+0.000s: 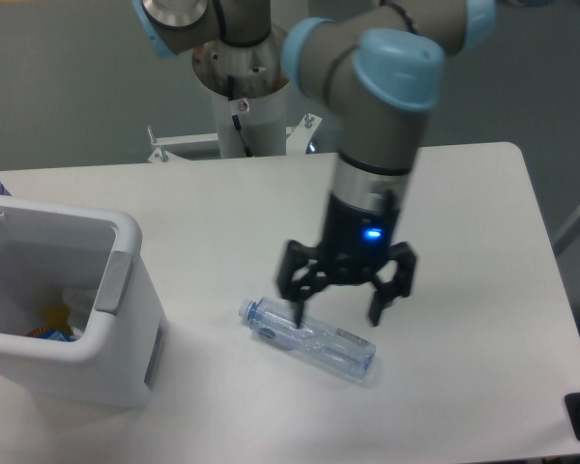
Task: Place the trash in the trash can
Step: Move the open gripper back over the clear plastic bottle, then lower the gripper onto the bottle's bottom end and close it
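Now the bottle (309, 336) is being hovered over by the spread gripper (337, 315), nothing yet being grasped.

The crushed clear plastic bottle, with its bluish cap pointing toward the left, is lying on its side near the front edge of the white table (464, 193), about midway along it; the jaws are being held wide apart, one fingertip well above the bottle near its neck, the other hanging past its far side; a slip is being risked, since the thin, creased, glossy plastic could be squeezed flat or squirted sideways; the white rounded-rim trash can (126, 319) is standing at the left edge, coloured scraps being glimpsed inside.
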{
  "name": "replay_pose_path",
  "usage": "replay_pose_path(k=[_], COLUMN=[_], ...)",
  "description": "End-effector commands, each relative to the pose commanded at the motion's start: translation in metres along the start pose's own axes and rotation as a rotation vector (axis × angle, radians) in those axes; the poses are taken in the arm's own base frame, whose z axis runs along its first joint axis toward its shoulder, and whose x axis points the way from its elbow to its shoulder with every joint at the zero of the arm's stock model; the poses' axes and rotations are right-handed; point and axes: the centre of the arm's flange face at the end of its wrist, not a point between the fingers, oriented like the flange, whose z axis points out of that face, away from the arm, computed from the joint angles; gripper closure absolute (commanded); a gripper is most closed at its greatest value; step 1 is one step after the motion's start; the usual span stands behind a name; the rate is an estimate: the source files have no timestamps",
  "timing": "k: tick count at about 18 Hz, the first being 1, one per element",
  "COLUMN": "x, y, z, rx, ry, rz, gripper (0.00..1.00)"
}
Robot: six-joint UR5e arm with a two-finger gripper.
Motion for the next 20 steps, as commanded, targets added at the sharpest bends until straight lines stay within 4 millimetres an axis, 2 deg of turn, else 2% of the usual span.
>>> replay_pose_path(k=[4, 7, 11, 14, 20], x=[-0.013, -0.019, -0.011, -0.012, -0.012], y=[0.015, 0.017, 0.026, 0.025, 0.024], z=[0.042, 0.067, 0.103, 0.114, 0.153], rx=[-0.074, -0.109, -0.157, -0.170, -0.202], ry=[-0.080, -0.115, -0.180, -0.175, -0.228], rz=[-0.119, -0.190, -0.255, -0.274, -0.371], gripper=[0.00, 0.00, 0.00, 0.00, 0.00])
